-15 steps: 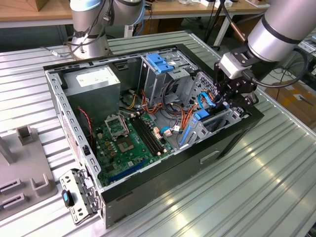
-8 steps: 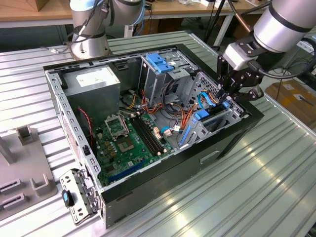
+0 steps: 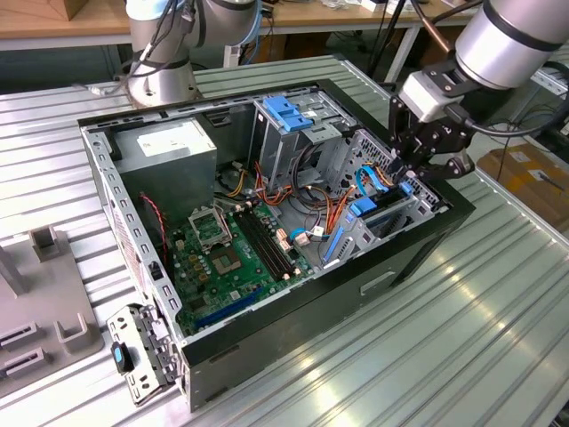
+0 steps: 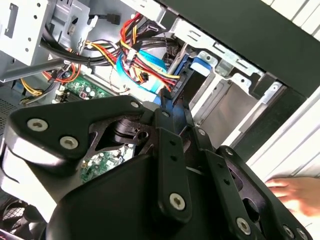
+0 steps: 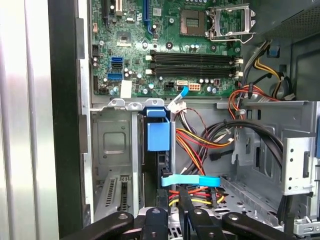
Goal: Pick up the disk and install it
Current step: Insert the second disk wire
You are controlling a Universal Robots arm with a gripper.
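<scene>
Gripper (image 3: 433, 158) above the bay at the case's (image 3: 427, 240) front corner.
Its fingers are just above the disk (image 5: 158, 136), which stands on edge directly below, long axis pointing down into the bay, blue rail uppermost.

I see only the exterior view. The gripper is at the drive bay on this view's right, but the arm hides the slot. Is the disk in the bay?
Observer: In the first wrist view the disk stands on edge in a slot of the grey bay, blue rail toward the camera; the gripper is close to it.
Operator: Is something in the way?
Observer: A flat blue cable crosses beside the disk.
Operator: And outside the case?
Observer: In the second wrist view a person's hand lies on the ribbed table beside the case's black wall.
</scene>
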